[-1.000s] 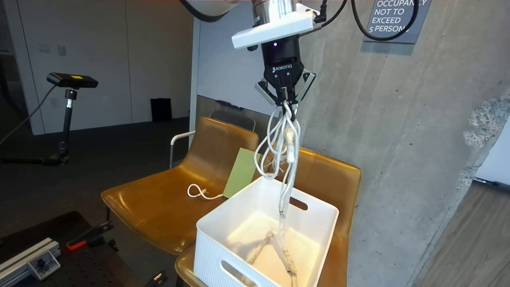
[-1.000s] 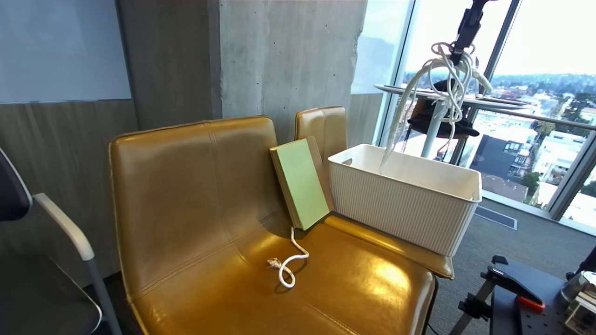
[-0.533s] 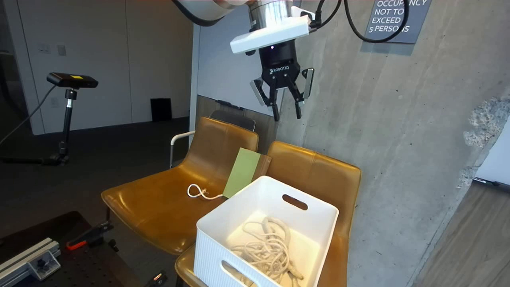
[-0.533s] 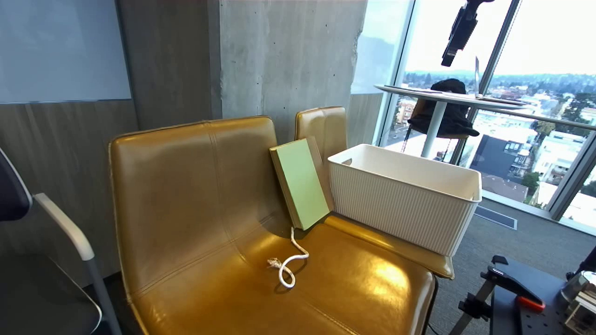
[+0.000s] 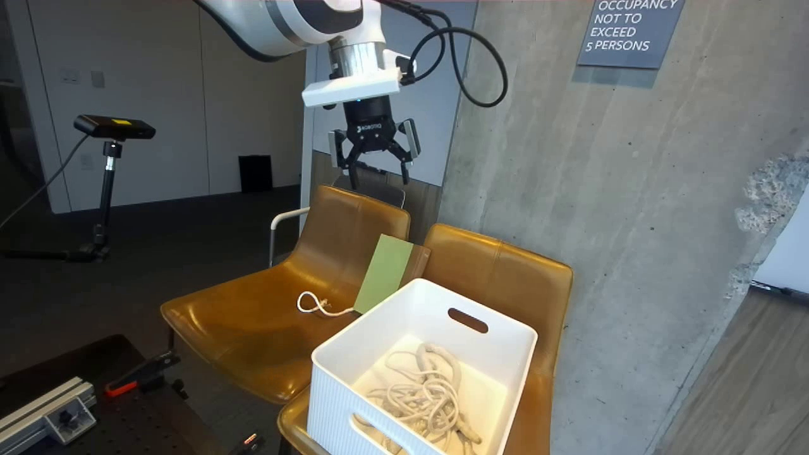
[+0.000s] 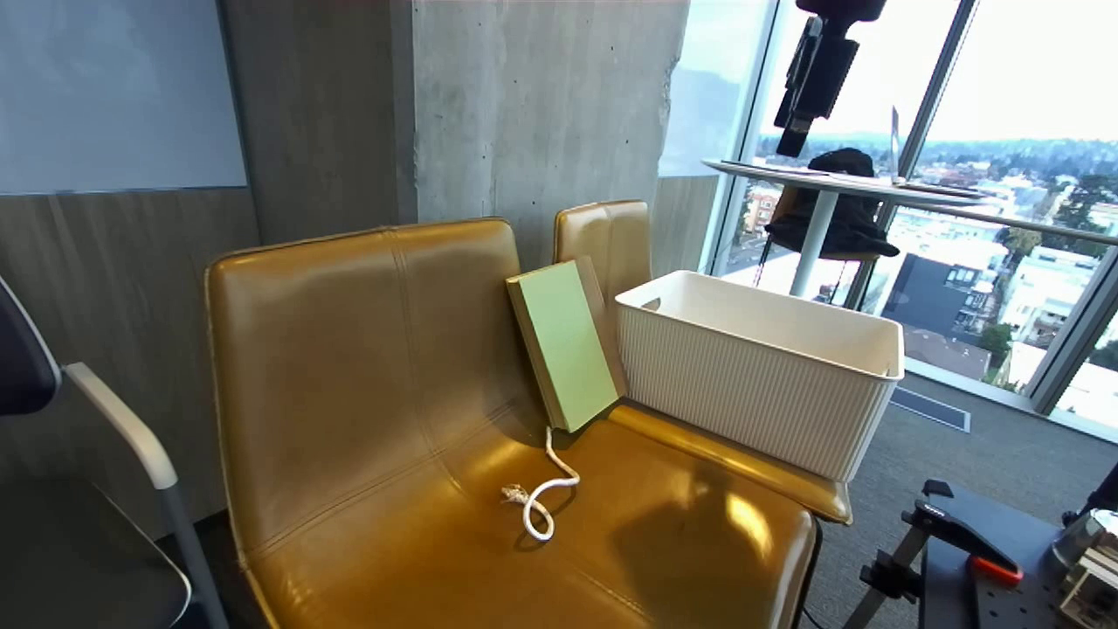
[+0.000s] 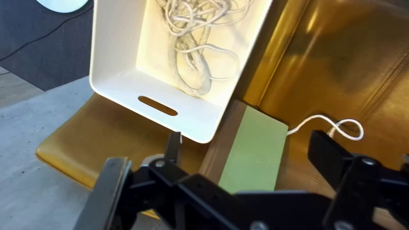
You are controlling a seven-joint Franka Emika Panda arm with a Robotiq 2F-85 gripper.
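Inside the bin [image 6: 751,393], wrist view shows rope [image 7: 194,47] an exterior view hides; pincer [image 7: 246,140] gapes.

My wrist view looks down at the bin [image 7: 193,119], which both exterior views share from farther off.

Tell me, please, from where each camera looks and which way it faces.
In an exterior view: camera higher than the bin, facing it and the concrete wall; arm and open gripper show.
In an exterior view: before the chair, facing it, the bin's side and windows; part of the gripper shows.
Wrist view: at the arm's end, facing down on bin, rope and chair; spread fingers show.
Both exterior views share bin, green book-like object, gripper.
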